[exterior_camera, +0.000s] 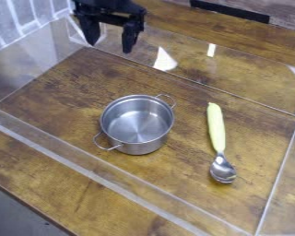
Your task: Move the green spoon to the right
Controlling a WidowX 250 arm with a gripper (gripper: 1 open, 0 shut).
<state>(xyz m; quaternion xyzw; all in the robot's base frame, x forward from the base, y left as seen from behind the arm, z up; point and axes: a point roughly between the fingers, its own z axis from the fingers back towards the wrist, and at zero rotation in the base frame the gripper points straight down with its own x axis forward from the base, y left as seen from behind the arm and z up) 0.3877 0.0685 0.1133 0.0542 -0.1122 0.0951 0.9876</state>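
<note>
My end effector point(108, 35) hangs at the far edge of the surface point(64, 88), near the top left of the view, with its dark fingers point(128, 39) spread apart and nothing between them. It is released and empty, well apart from everything I am meant to handle.

The green spoon point(217, 138) lies flat on the wood at the right side of the scene, its yellow-green handle pointing away from the camera and its shiny bowl toward the near edge. It sits beside the steel pot point(137, 124), to the pot's right, with a clear gap of bare wood between them. It also lies not far from the clear wall point(283, 175) that bounds the work area on the right.

As I judge it, the task could be read two ways from here. The spoon lies right of the pot and I hold nothing, so the move may be finished and I am simply clear of the scene. Or the move is not yet begun, and the spoon must go further right into the narrow strip left before the wall. I cannot tell which from this view alone.

If work remains, I must cross the surface over the pot, come down on the handle, close on it, lift, and set it nearer the wall.
</note>
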